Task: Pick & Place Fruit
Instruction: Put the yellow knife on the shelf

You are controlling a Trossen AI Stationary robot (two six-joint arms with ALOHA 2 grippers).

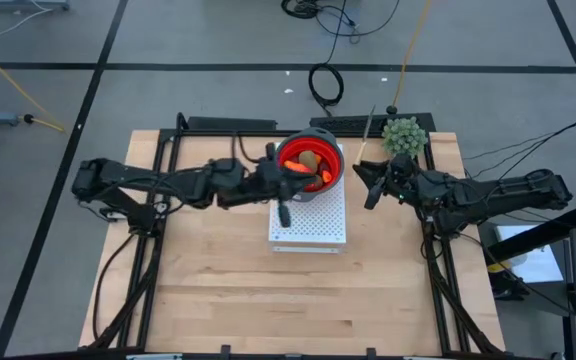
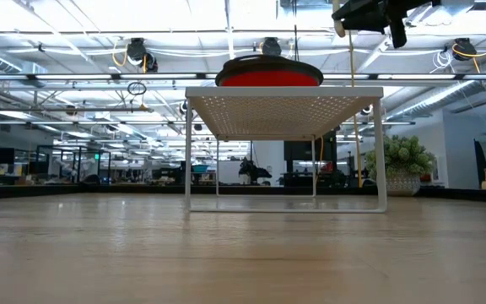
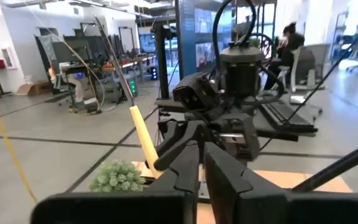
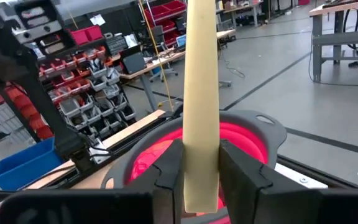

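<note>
A red bowl with a grey rim (image 1: 336,150) stands on the far end of a white perforated rack (image 1: 310,228). Orange and brown-green fruit pieces (image 1: 313,170) lie in it. The bowl also shows in the right wrist view (image 4: 247,140) and the low view (image 2: 268,74). My left gripper (image 1: 290,172) hangs over the bowl's near-left rim, fingers shut (image 3: 202,171), with nothing showing between them. My right gripper (image 1: 366,185) is just right of the bowl, raised, shut on a yellow-handled knife (image 3: 143,140). My right gripper pinches the knife's pale yellow handle (image 4: 201,155) between its two fingers, near the handle's lower free end. The fingers lie across the handle. The knife is lifted clear and stands tilted, its thin blade (image 3: 114,62) pointing up and toward the table's far edge.
A green spiky ball plant (image 1: 404,135) in a pot stands at the far right of the table, close behind my right gripper. The rack stands on thin legs (image 2: 188,152) with open room under it. Bare wood lies toward the table's near edge (image 1: 298,310).
</note>
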